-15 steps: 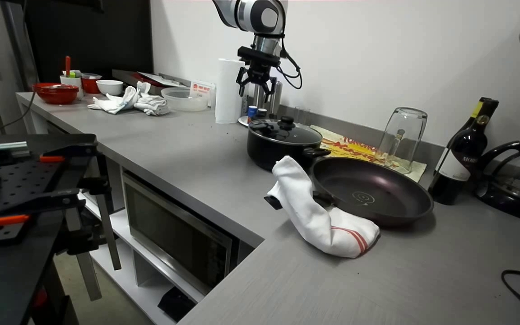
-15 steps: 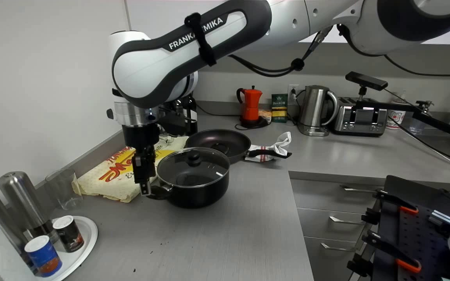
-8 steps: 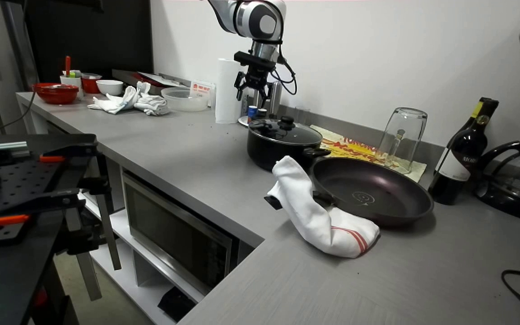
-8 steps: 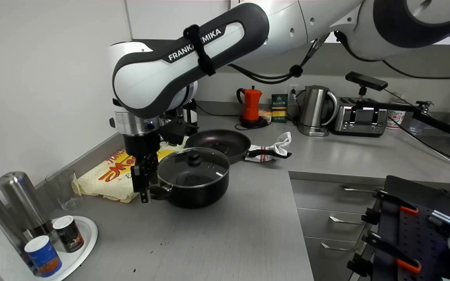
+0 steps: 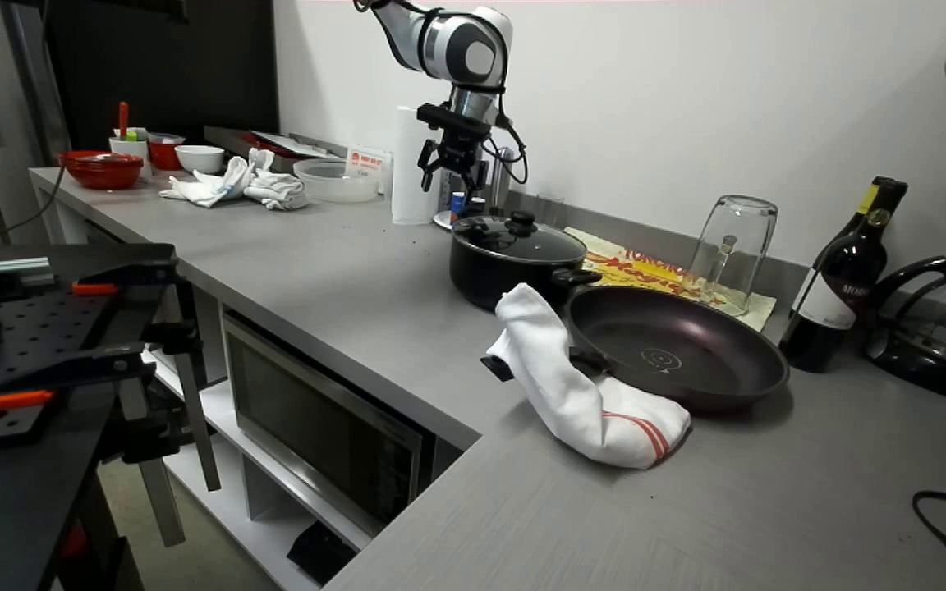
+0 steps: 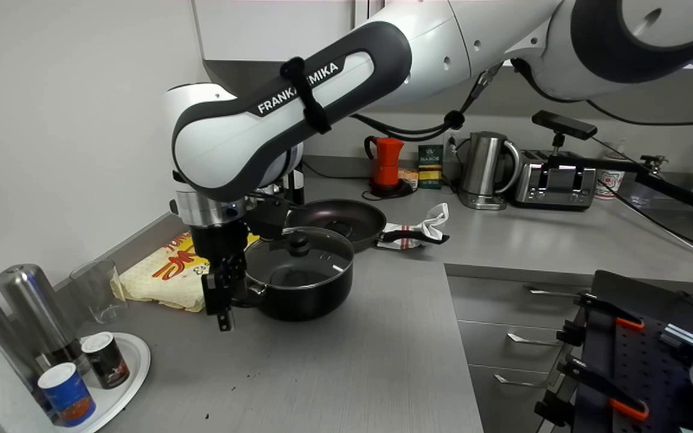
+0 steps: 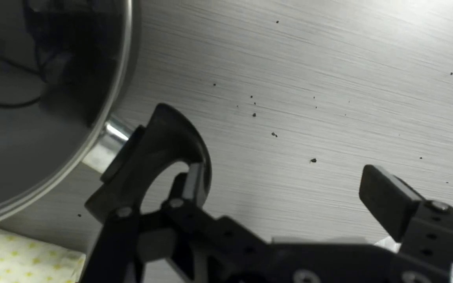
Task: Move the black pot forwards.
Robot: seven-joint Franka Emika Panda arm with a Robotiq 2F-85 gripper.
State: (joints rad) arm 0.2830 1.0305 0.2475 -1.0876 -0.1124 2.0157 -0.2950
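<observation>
Gripper (image 7: 283,177) spread wide beside the black pot (image 6: 307,304), I see one finger (image 7: 192,182) overlapping its handle (image 7: 171,127) in wrist view, contact unclear.

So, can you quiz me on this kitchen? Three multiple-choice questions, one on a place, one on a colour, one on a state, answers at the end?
1. Where is the frying pan? A) on the toaster; B) beside the black pot; C) in a drawer.
2. What colour is the moka pot? A) white; B) green; C) orange-red.
3. How do the robot's jaws stand? A) spread apart; B) pressed together; C) clamped on a bottle.

1 B: both exterior views show them next to each other.
2 C: an exterior view shows its body in that colour.
3 A: the wrist view shows counter in the gap between them.
</observation>
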